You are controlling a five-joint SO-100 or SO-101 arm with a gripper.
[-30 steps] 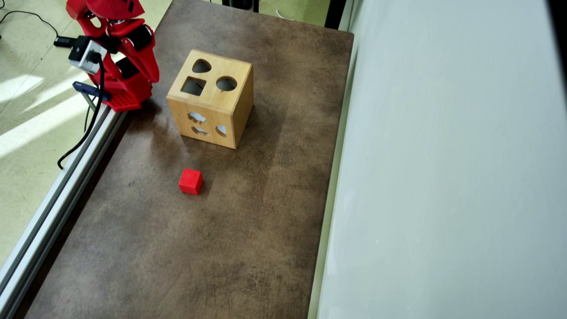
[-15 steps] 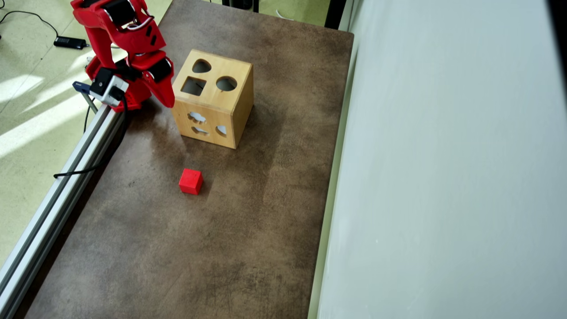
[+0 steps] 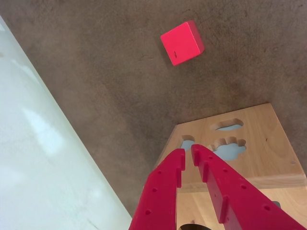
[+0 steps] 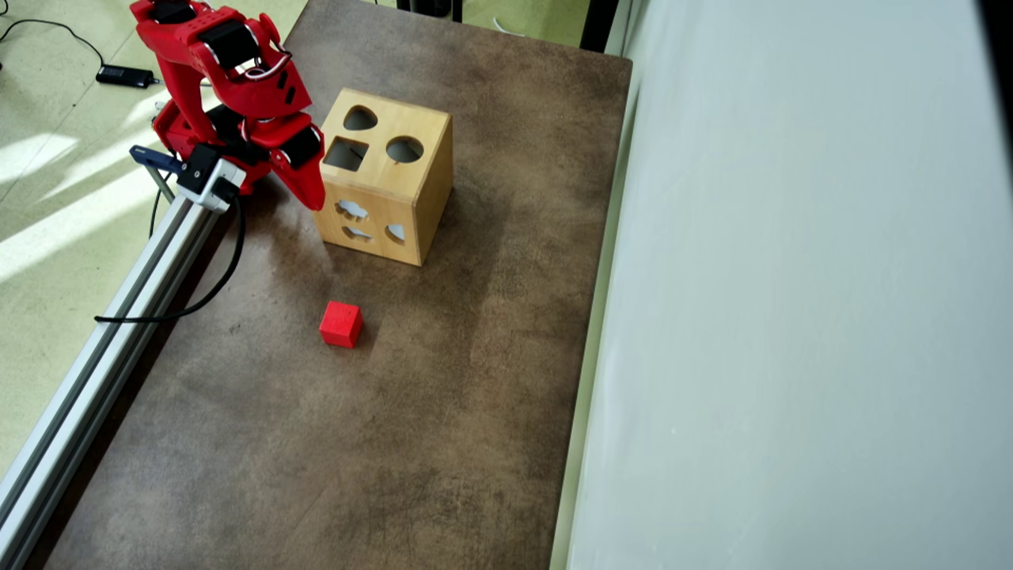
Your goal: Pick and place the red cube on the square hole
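With nothing held, the red arm's jaws stand nearly closed above the light wooden shape-sorter box, beside its dark square hole, while the small red cube lies apart on the brown desk, awaiting pickup.

The red cube is a small matte bright-red block lying flat on the bench, apart from the wooden box and out in front of its cutout-pierced side face. The square hole is a dark square cutout in the box's top face, beside the round cutout.
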